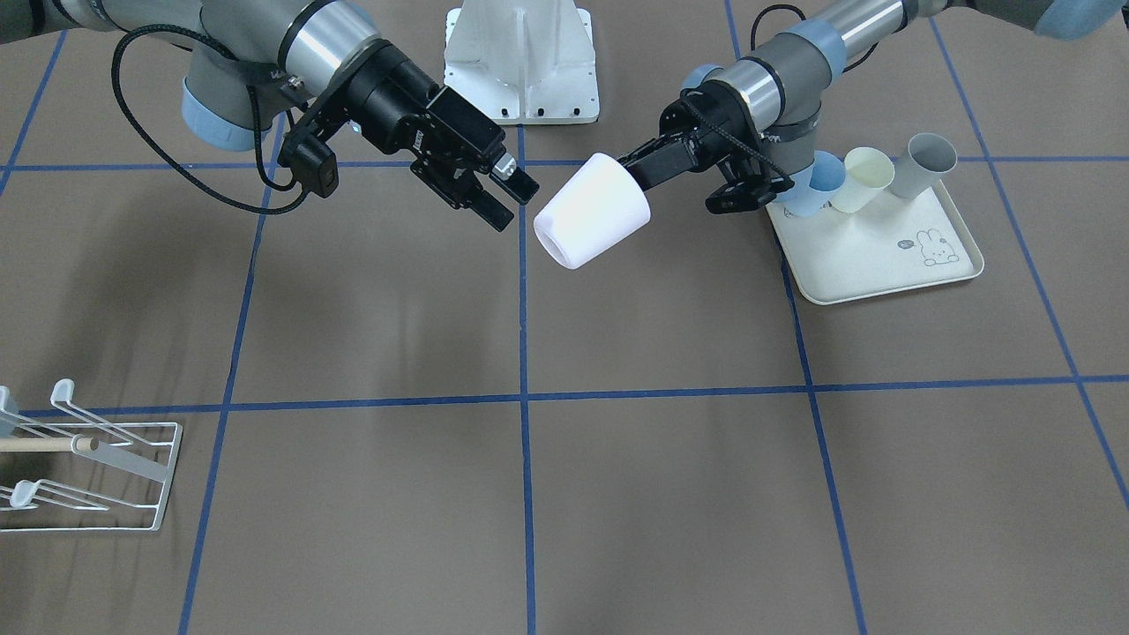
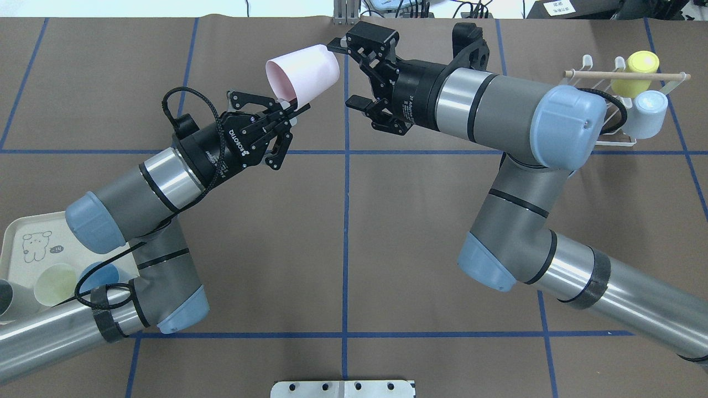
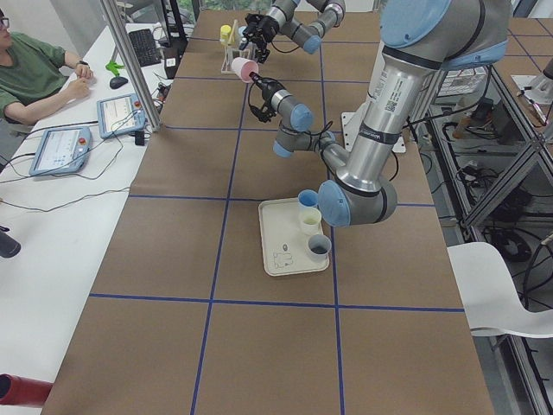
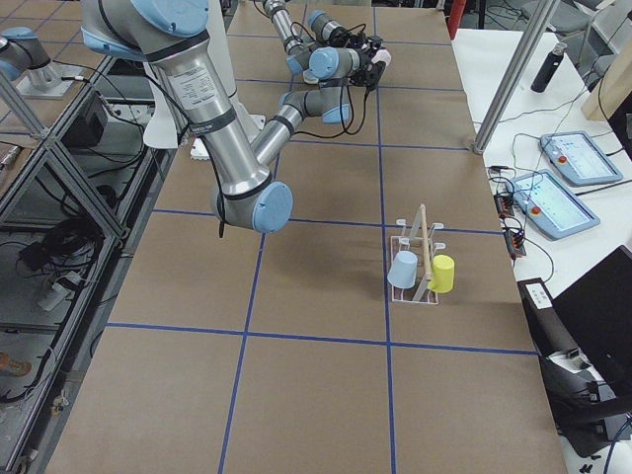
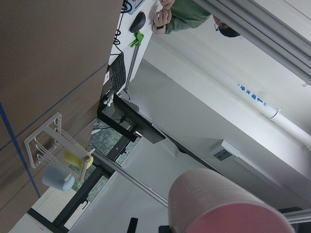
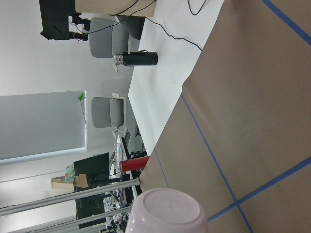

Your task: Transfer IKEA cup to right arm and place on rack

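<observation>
Handover step. Left gripper (image 2: 295, 108) pinches rim of cup (image 2: 303, 71), mid-air over bench middle. Right gripper (image 2: 345, 74) spread wide, just beside cup base. Next, likely: right clamps cup, left releases. Rack (image 1: 169, 476) at bench's far-right corner.

Pale pink tapered plastic cup (image 1: 589, 213), frame centre: smooth, matt. White wire rack (image 1: 123, 459), lower left: coated metal, with bare light wooden dowel (image 1: 40, 445).
</observation>
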Controlling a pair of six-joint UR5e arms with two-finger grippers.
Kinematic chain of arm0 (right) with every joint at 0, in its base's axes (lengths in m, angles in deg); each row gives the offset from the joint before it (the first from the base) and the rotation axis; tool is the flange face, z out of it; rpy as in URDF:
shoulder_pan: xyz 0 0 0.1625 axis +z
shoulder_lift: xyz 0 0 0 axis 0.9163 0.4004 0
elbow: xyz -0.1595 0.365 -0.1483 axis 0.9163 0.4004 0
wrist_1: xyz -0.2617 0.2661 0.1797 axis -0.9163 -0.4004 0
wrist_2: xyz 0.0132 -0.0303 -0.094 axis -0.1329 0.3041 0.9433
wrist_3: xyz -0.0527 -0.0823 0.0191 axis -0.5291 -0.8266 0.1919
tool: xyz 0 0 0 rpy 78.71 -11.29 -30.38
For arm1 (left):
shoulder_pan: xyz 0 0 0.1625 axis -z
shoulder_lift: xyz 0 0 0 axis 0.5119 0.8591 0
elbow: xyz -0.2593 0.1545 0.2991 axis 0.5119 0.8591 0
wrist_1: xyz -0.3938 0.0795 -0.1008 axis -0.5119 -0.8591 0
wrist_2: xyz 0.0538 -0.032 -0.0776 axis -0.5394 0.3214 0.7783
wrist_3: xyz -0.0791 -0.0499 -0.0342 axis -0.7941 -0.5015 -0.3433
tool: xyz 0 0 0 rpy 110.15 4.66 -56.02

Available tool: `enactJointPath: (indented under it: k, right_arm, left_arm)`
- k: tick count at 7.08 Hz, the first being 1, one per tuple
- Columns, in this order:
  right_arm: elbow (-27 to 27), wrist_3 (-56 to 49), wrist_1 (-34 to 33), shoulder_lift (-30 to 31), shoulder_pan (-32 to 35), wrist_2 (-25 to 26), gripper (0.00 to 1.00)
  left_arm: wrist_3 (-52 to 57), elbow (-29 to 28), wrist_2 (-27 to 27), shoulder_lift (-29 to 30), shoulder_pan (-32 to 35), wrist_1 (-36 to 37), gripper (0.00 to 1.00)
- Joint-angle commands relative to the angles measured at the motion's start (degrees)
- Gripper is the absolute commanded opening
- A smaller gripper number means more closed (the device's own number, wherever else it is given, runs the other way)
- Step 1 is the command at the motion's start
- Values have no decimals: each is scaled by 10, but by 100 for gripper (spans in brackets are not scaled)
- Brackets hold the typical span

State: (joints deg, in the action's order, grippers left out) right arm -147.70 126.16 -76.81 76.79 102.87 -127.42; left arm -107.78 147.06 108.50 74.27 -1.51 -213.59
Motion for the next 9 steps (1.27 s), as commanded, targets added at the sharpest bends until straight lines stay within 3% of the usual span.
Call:
enactJointPath:
  k: [1, 9]
  right_arm:
    - [7, 1, 0, 0, -5, 2, 100]
    - [10, 1, 0, 0, -6, 9, 100]
  left_arm:
    - [0, -5, -3, 6, -3, 2, 0]
    - [8, -6, -33, 22, -30, 5, 0]
